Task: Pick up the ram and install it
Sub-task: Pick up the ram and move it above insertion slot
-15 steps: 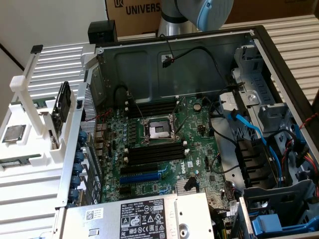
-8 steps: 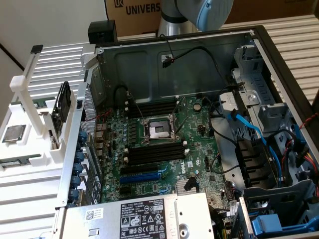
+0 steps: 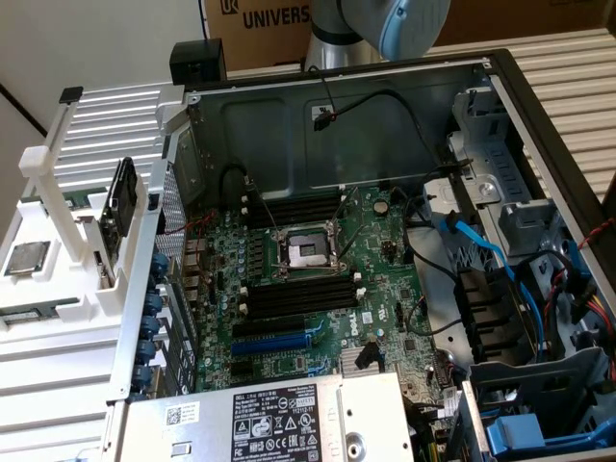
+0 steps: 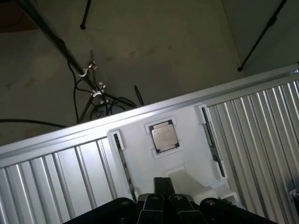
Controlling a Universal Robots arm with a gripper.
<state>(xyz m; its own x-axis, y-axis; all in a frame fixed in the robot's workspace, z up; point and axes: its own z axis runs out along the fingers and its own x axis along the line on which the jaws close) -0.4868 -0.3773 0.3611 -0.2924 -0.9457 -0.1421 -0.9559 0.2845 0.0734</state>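
- Where the ribbed metal table (image 3: 568, 67) ends, the wrist view shows a dull grey floor (image 4: 154, 42) with loose black cables (image 4: 88, 100) and thin black stand legs (image 4: 46, 31).
- One open case (image 3: 337, 106) lies on the table, its sheet-metal walls bare grey. One cardboard box (image 3: 269, 29) stands behind it.
- One green board (image 3: 385, 260) inside carries one square socket (image 3: 303, 252), two banks of long black slots (image 3: 289, 294) either side of it, and one blue slot (image 3: 274, 342).
- One white plastic holder (image 3: 58, 221), blocky with upright posts, sits at the exterior view's left beside the case. One square, metal-topped chip (image 3: 24, 258) lies flat in it.
- The ram (image 3: 123, 204), a low green stick, sits in a slot of the holder, just beside the chip.
- One arm (image 3: 385, 24). Its black gripper (image 4: 163, 183) hangs over the holder, jaws clenched with nothing between them.
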